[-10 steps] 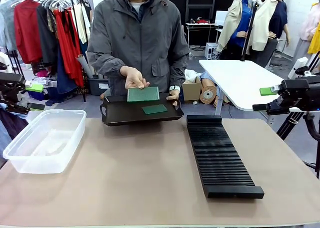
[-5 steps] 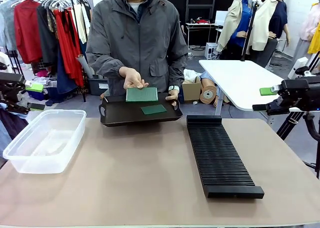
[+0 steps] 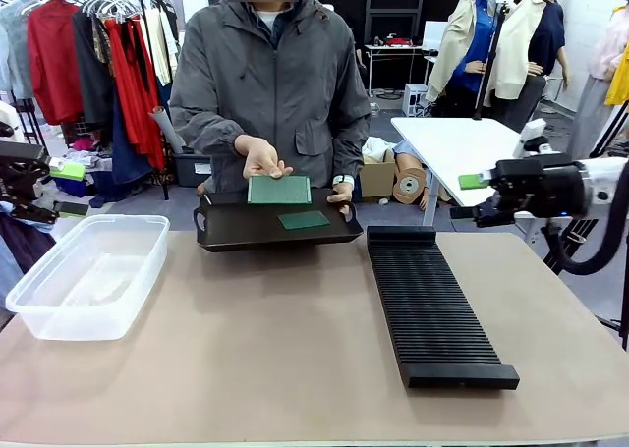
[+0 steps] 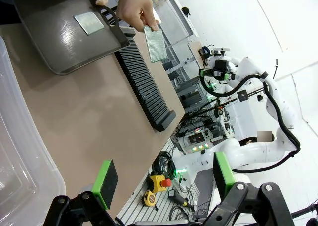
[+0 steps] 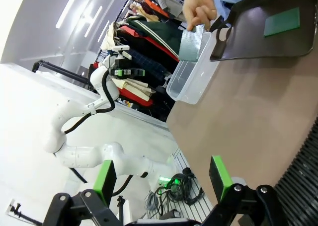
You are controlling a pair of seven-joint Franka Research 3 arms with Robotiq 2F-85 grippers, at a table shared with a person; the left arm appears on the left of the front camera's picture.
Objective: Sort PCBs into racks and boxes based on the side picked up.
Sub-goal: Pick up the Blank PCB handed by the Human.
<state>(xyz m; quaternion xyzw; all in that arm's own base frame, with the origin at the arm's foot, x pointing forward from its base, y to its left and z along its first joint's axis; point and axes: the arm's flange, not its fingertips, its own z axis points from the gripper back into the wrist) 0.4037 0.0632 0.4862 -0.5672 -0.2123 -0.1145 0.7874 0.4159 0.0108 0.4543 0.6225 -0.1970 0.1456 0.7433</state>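
My right hand hangs up at the right, above the rack's far end in the front view. It is spread wide and holds nothing. Its own wrist view shows both green pads far apart with floor and cables between them. My left hand sits at the far left, off the bench and beyond the box. It is spread and empty too.

I count two PCBs, one rack, one box and one tray. The nearer thing to my right hand is the rack, which is black and ribbed. It lies right of the middle, running from near to far. The box is clear and stands at the left. The black tray is at the far middle edge, and I cannot tell whether it rests on the bench. One PCB lies flat in the tray, right of its middle. The other PCB is pinched by its top edge in the person's hand and held tilted over the tray's far rim. The person's second hand grips the tray's far right corner.

The front view gives me the held board as a lighter green face. The left wrist view picks out a silvery dot grid on it, with my right arm far beyond the rack. The right wrist view sets that board against the box, with my left arm off behind.
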